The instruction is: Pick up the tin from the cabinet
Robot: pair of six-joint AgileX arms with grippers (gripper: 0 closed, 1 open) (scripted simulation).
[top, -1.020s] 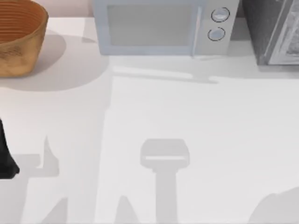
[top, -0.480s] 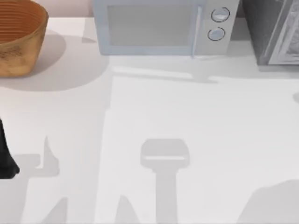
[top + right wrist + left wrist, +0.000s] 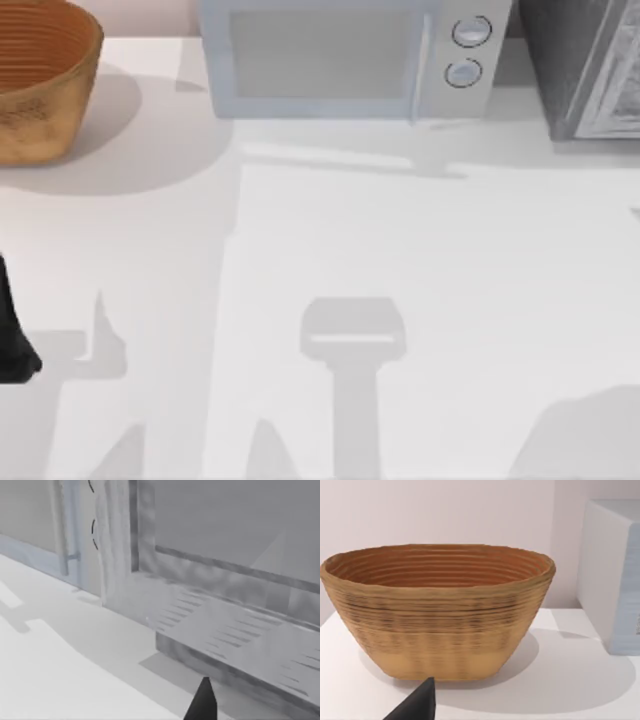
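Cabinet (image 3: 585,70) stands at the bench's (image 3: 420,260) far right corner, beside the microwave (image 3: 345,60).
The right wrist view brings the grey cabinet close, a streaked slab at its foot, with the right tool (image 3: 202,702) just before it. The left wrist view has the left tool (image 3: 417,705) near a ribbed basket (image 3: 437,610) at the bench's far left. Where the tin lies I cannot tell, nor whether either tool is released or clenched.

Grey cabinet (image 3: 590,70) (table's back right)
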